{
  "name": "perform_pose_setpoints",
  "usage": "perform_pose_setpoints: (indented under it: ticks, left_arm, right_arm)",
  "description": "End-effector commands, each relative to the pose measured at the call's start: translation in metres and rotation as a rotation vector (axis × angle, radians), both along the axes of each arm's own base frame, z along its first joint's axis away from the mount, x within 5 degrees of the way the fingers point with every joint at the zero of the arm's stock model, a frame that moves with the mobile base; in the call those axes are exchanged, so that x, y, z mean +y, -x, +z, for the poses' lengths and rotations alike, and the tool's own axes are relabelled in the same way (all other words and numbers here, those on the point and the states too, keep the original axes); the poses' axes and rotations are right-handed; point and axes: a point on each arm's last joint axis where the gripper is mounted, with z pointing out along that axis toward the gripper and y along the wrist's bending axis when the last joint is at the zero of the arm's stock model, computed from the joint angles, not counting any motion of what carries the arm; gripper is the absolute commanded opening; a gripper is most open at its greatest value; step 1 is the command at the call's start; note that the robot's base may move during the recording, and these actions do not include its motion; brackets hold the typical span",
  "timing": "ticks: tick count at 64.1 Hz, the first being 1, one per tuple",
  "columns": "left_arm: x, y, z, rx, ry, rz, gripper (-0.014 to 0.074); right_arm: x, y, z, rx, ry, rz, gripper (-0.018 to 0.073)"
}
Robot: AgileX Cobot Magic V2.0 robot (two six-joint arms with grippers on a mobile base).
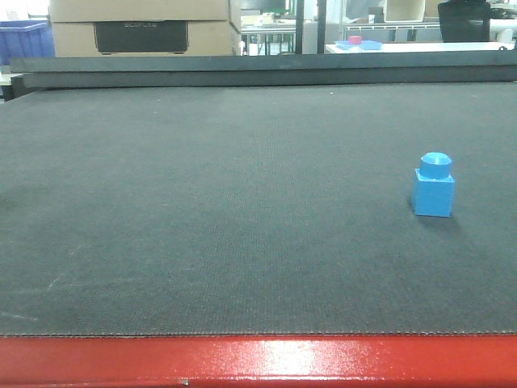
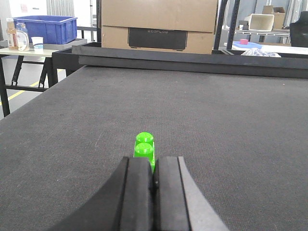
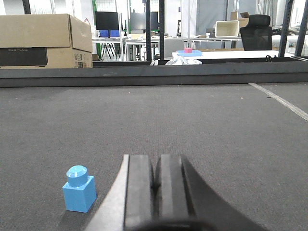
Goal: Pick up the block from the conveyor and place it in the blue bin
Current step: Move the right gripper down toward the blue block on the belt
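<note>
The blue block (image 1: 433,186), a small cube with one round stud, stands upright on the right side of the dark grey conveyor (image 1: 226,202). In the right wrist view the block (image 3: 79,190) stands apart to the left of my right gripper (image 3: 156,158), which is shut and empty, low over the belt. My left gripper (image 2: 155,160) is shut over the belt (image 2: 216,125). A blue bin (image 2: 45,29) stands on a side table beyond the belt's far left corner; it also shows in the front view (image 1: 24,36). Neither gripper shows in the front view.
A bright green two-stud brick (image 2: 144,144) lies on the belt just ahead of my left fingertips. The glossy red frame (image 1: 258,360) edges the near side. A dark rail (image 1: 258,73) closes the far side, with a cardboard box (image 2: 159,24) behind it.
</note>
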Motion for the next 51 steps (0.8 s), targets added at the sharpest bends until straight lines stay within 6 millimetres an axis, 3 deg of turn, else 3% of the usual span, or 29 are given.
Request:
perform_pose_setpoints:
  ticks: [1, 29, 51]
  left_arm:
    - [0.000, 0.000, 0.003, -0.023, 0.008, -0.005, -0.0111]
    - [0.000, 0.000, 0.003, -0.023, 0.008, -0.005, -0.0111]
    - [0.000, 0.001, 0.013, -0.132, 0.004, -0.001, -0.0111]
  right_arm:
    - [0.000, 0.000, 0.002, -0.021, -0.002, -0.003, -0.0162]
    - [0.000, 0.000, 0.002, -0.021, -0.002, -0.003, -0.0162]
    - [-0.001, 0.001, 0.008, -0.086, -0.005, -0.011, -0.0162]
